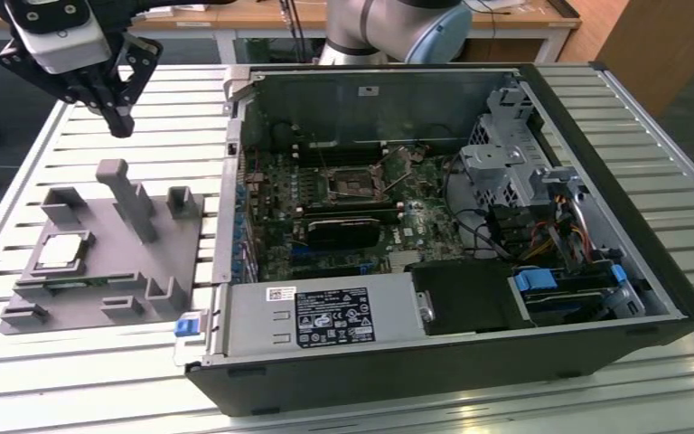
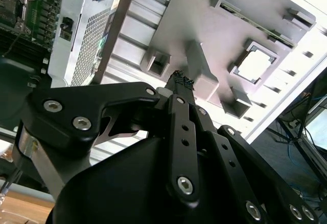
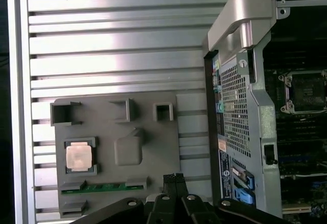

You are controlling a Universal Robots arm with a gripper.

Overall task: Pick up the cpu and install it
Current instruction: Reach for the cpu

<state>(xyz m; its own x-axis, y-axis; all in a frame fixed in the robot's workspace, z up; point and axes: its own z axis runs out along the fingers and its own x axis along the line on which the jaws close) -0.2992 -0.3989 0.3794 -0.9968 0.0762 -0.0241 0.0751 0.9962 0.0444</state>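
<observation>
Claw [image 1: 118,125] closed and empty, one cpu [image 1: 62,252]

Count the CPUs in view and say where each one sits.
1. The cpu lies in a square recess of the grey holder on the table, at the exterior view's left of the open computer case. The case interior could hide others.

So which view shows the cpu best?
The first wrist view: it looks straight down on the cpu, seated in a square recess of the tray. The exterior view shows the cpu from afar, at a slant; the second wrist view shows the cpu bleached by glare.
</observation>
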